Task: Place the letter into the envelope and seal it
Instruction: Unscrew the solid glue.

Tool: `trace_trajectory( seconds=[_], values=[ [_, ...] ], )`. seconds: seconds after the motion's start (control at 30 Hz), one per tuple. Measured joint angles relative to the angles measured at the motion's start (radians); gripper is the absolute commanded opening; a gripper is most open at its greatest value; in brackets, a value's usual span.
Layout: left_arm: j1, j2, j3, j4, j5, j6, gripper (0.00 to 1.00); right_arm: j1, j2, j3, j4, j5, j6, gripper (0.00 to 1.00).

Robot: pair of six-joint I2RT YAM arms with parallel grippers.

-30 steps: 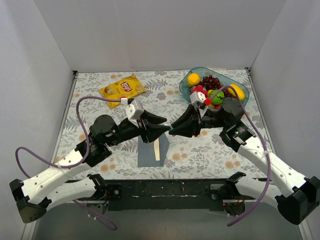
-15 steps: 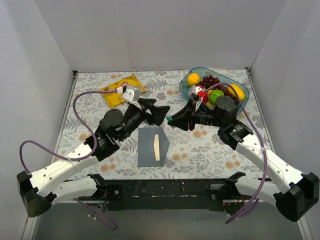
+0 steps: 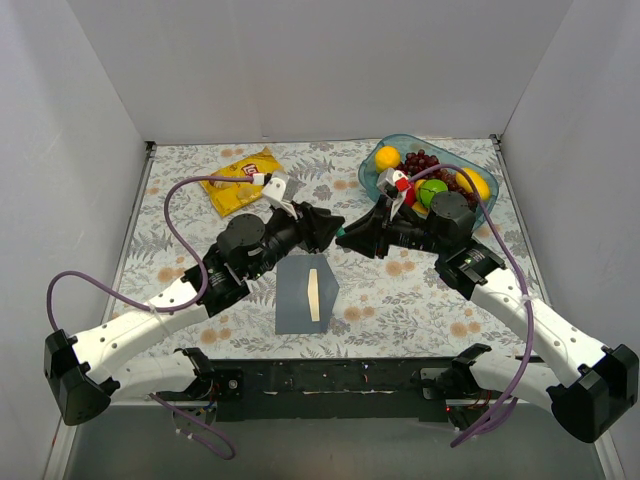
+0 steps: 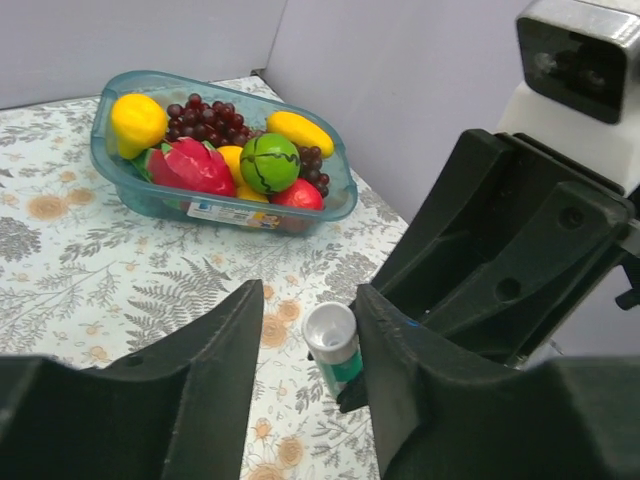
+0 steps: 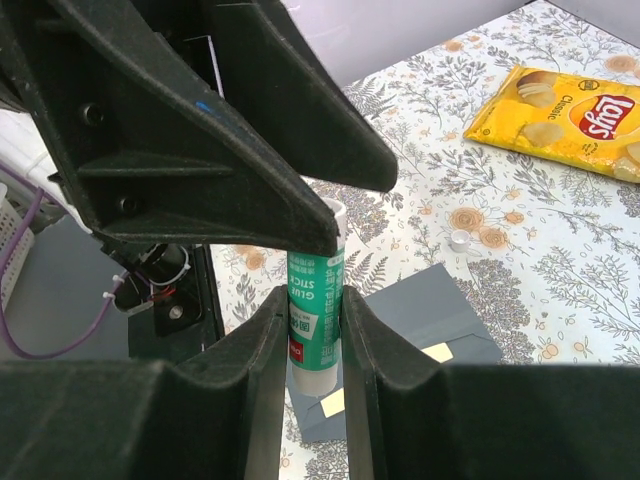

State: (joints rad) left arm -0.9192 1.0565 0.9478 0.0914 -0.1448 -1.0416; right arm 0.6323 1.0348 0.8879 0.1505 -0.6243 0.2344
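Note:
The grey-blue envelope (image 3: 303,292) lies flat on the table in front of both arms. A cream strip of the letter (image 3: 314,296) shows at its opening; the same envelope (image 5: 440,300) and letter (image 5: 436,352) sit below the right wrist camera. My right gripper (image 5: 314,300) is shut on a green glue stick (image 5: 316,340), held above the envelope's far edge. My left gripper (image 4: 308,300) is open with its jaws either side of the stick's white end (image 4: 330,328). That end touches one finger and there is a gap to the other. From above, left gripper (image 3: 328,230) and right gripper (image 3: 347,238) meet tip to tip.
A yellow crisp bag (image 3: 243,178) lies at the back left. A clear blue bowl (image 3: 372,165) of fruit stands at the back right, close behind the right wrist. A small white cap (image 5: 460,240) lies on the cloth beyond the envelope. Grey walls close off three sides.
The left gripper sank slightly and swung back, its opening barely changed, and is now around the glue stick's end. The right gripper sank slightly with the stick still held.

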Motion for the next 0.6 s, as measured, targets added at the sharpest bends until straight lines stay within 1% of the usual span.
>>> trace_trajectory(
  seconds=[0.03, 0.33, 0.5, 0.6],
  values=[
    [0.0, 0.0, 0.0, 0.003, 0.004, -0.003, 0.34, 0.0, 0.0, 0.0, 0.0, 0.002, 0.001, 0.01],
    [0.0, 0.0, -0.007, 0.042, 0.071, -0.041, 0.32, 0.0, 0.001, 0.0, 0.0, 0.027, 0.005, 0.01],
    [0.002, 0.0, -0.013, 0.055, 0.078, -0.06, 0.32, 0.0, 0.0, 0.0, 0.0, 0.027, 0.006, 0.01],
    [0.002, 0.0, -0.018, 0.063, 0.079, -0.064, 0.36, 0.0, 0.0, 0.0, 0.0, 0.028, 0.009, 0.01]
  ],
)
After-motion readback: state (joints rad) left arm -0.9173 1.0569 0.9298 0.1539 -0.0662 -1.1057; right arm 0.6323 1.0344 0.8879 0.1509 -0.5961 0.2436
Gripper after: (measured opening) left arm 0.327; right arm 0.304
